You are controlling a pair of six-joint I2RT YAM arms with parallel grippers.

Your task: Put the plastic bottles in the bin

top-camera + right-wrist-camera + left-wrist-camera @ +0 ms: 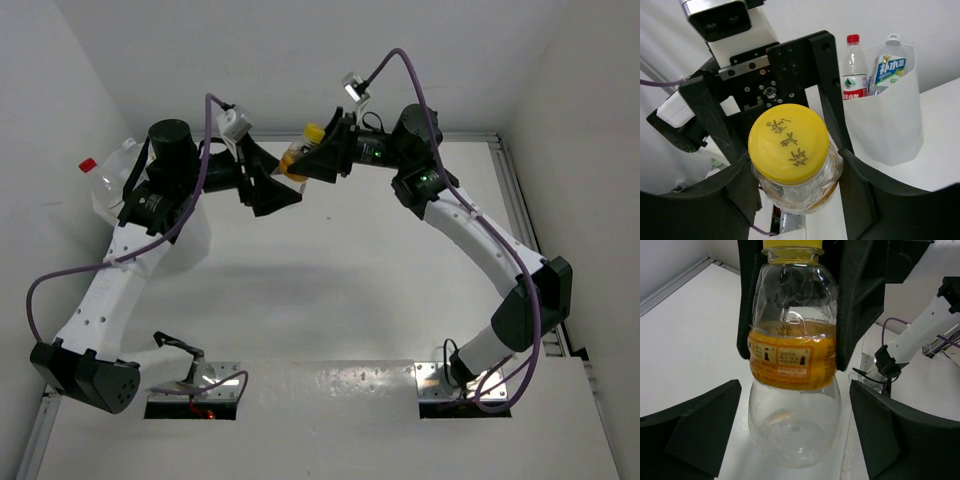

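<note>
Fingers of the right gripper [795,167] are clamped on the yellow-capped bottle [792,370], one finger pressed to each side at the orange label band and shoulder. The bottle is held in the air over the far centre of the table [330,280], cap end toward the right wrist, base toward the left wrist. The left gripper [795,390] is spread wide. The bottle's base is seen between its fingers [695,430] with bare table showing on both sides, so no contact is made there. The two grippers are pointed at each other, and the bottle is gripped by the right one only.

Poses, top view:
- The right arm [480,235] is raised from its base at the near right, run up along the right side, folded at the far end and turned left toward centre.
- The left arm [110,290] is roughly mirrored: base near left, run up the left side, wrist turned right. Its far joint is seen over the bin [890,125].

The bin is stood upright at the far left of the table, partly hidden under the left arm and apart from the held bottle. Two bottles are seen upright inside it with necks above the rim: a red-capped bottle [854,70] and a blue-labelled bottle [887,67] just beside it.

The yellow cap [788,142] is seated on the held bottle's neck, with script printed on its top.
</note>
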